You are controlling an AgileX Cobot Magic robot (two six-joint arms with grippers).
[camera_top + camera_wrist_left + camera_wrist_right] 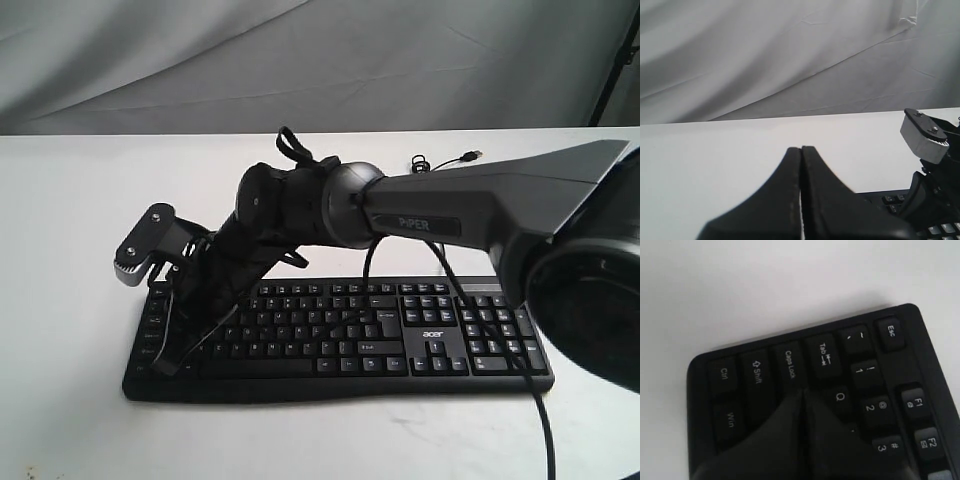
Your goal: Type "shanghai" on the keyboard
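Observation:
The black keyboard (400, 335) lies across the white table, acer logo near its number pad. My right arm reaches across it to its left end. There the right gripper (172, 352) points down, shut with nothing between its fingers. In the right wrist view the right gripper (803, 391) has its tip on the keyboard (755, 372) between the Caps Lock and Q keys, hiding the keys under it. My left gripper (801, 149) is shut and empty over bare table, with a corner of the keyboard (890, 200) beside it. It does not show in the exterior view.
The keyboard's USB plug (465, 157) and thin cable lie on the table behind the arm. A black arm cable (540, 400) hangs over the number pad. The right arm's grey camera mount (925, 135) stands close to the left gripper. A grey curtain (320, 60) backs the table.

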